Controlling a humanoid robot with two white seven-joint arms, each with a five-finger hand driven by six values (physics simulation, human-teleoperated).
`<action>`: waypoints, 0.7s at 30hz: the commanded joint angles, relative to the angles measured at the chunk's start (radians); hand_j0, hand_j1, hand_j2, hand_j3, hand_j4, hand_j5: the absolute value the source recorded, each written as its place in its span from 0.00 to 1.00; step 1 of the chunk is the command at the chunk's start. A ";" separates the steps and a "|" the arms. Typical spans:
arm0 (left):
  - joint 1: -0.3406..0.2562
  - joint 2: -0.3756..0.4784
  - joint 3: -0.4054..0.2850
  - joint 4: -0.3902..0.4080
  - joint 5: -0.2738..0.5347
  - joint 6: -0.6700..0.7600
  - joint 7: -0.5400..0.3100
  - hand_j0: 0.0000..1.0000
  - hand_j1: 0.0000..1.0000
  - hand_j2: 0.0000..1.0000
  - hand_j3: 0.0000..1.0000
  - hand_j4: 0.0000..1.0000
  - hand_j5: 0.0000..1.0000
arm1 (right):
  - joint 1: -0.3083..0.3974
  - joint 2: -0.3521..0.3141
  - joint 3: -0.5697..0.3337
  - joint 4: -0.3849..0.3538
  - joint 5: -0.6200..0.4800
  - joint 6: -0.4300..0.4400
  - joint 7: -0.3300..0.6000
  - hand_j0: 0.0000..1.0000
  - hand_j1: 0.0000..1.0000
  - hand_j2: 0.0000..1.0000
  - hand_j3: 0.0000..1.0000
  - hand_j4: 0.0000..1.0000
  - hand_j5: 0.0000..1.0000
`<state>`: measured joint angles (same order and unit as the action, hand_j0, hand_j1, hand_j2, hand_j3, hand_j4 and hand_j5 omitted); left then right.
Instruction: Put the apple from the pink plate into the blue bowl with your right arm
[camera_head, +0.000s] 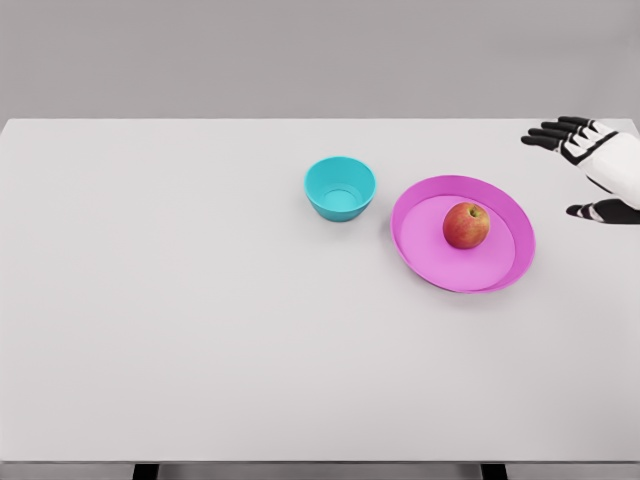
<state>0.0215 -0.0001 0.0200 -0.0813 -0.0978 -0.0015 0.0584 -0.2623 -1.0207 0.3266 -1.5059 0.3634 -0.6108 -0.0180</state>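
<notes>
Here the table (200, 330) carries the plate (500, 265) just right of the bowl (340, 187), the apple (466, 225) sits on the plate, well left of the right hand (590, 150), whose fingers are spread, holding nothing.

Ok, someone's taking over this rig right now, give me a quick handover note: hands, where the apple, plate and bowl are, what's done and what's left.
Right hand: at the table's far right edge, fingers spread, holding nothing, off to the right of the plate.
Left hand: not in view.
Apple: sitting on the pink plate, right of centre.
Blue bowl: empty, just left of the plate, upright.
Done: nothing yet; the apple is untouched.
Left: bring the right hand over the apple, grasp it, lift it, carry it left over the bowl and release.
</notes>
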 joint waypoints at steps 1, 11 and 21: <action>0.000 0.000 0.000 0.000 0.001 0.000 0.000 1.00 1.00 1.00 1.00 1.00 1.00 | 0.000 -0.001 0.003 -0.002 -0.006 0.000 0.000 1.00 1.00 1.00 1.00 1.00 1.00; 0.000 0.000 0.000 0.000 0.001 0.000 0.000 1.00 1.00 1.00 1.00 1.00 1.00 | -0.159 0.076 0.120 0.064 -0.001 0.008 0.255 1.00 1.00 1.00 1.00 1.00 1.00; 0.000 0.000 0.000 0.000 0.000 0.000 0.000 1.00 1.00 1.00 1.00 1.00 1.00 | -0.390 0.163 0.304 0.136 -0.003 0.009 0.589 1.00 1.00 1.00 1.00 1.00 1.00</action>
<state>0.0215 0.0000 0.0199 -0.0812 -0.0975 -0.0016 0.0584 -0.6626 -0.8858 0.5782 -1.4025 0.3646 -0.6033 0.5188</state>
